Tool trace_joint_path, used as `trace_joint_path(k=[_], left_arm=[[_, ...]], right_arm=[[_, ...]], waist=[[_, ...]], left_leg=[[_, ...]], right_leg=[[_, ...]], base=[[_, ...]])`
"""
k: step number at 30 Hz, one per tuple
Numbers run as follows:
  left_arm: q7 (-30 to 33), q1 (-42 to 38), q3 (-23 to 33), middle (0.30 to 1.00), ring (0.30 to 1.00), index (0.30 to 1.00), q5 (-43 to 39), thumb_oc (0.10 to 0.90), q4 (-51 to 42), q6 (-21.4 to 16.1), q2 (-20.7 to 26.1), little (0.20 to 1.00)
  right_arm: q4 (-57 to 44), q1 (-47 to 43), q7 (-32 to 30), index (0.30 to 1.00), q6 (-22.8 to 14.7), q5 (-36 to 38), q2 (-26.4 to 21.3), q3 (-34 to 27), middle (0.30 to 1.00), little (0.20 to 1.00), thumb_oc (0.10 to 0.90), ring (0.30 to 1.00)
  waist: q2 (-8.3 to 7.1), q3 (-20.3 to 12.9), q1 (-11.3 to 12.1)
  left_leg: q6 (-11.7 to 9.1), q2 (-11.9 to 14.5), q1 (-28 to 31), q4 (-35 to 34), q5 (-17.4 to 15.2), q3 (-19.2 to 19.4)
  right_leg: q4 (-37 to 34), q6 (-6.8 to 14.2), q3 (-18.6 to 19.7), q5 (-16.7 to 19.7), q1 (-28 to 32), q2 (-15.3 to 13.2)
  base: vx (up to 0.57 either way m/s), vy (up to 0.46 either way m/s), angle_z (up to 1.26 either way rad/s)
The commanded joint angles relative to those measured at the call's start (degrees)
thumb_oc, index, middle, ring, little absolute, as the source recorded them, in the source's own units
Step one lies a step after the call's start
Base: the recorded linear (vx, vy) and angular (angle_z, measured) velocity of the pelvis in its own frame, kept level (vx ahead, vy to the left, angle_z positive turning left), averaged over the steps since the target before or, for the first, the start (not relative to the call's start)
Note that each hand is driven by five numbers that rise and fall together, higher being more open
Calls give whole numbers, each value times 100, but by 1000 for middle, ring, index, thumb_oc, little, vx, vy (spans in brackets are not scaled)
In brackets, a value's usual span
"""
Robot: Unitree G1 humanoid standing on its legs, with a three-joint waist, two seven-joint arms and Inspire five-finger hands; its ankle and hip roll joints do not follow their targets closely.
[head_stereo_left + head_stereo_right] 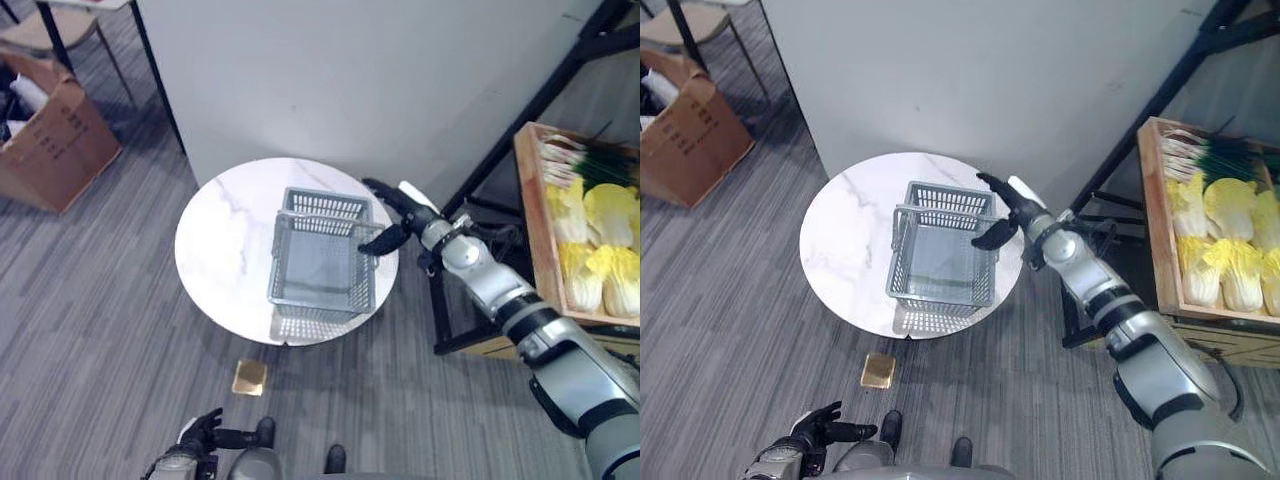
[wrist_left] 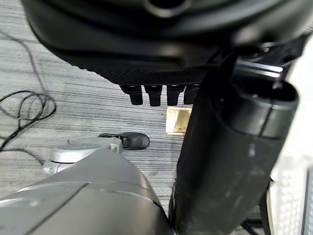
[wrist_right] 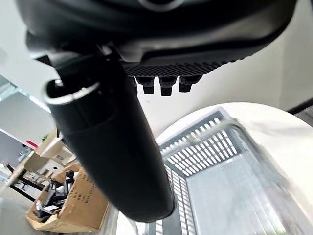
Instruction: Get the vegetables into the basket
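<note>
A round white marble-patterned worktop [image 1: 225,245] carries a grey plastic slatted basket [image 1: 322,260], set toward its right side. Left of the worktop, a brown cardboard box [image 1: 55,135] sits on the grey striped carpet floor [image 1: 90,330].

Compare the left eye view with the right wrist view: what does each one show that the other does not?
The left eye view alone shows the wooden crate of cabbages, a small brass-coloured plate on the floor and the left hand hanging low. The right wrist view alone shows the right hand's open fingers from close up. Both show the empty grey basket on the round marble table and a cardboard box.
</note>
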Motion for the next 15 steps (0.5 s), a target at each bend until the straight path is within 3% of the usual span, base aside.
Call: trace_joint_path(k=[1,6,9,15], left_arm=[[155,273,-233,1000,1000,1000,85,900,584,184,166,1000],[235,111,-387,1000,1000,1000,-212,900,494,109,203,1000],[274,61,-449,1000,1000,1000,-343,900,408,90,177,1000],[338,1,-488,1000,1000,1000,-401,900,465,125,103,1000]], right_arm=[[75,-1160,-296,1000,-329,-77,-255,0,1000,1000,900,1000],[982,-2219,-366,1000,-276,-642,-378,632,1000,1000,900,1000],[1150,-2405,-434,1000,-263,-631,-482,693,1000,1000,900,1000],[1567,-2451,-448,1000,-201,-658,-193,727,1000,1000,900,1000]], waist=[[-123,157,35],[-191,399,176],[-187,493,177],[-184,579,176]], left_leg=[[221,-173,203,12,-606,-20],[217,-189,-254,12,-493,-205],[214,-208,-368,12,-457,-270],[217,-214,-416,12,-448,-289]], right_leg=[[-8,265,56,48,103,7],[-8,272,-38,137,-264,18],[-8,263,-69,154,-364,17],[-8,259,-47,171,-425,29]], base=[[23,18,7],[38,30,14],[31,25,21],[7,6,4]])
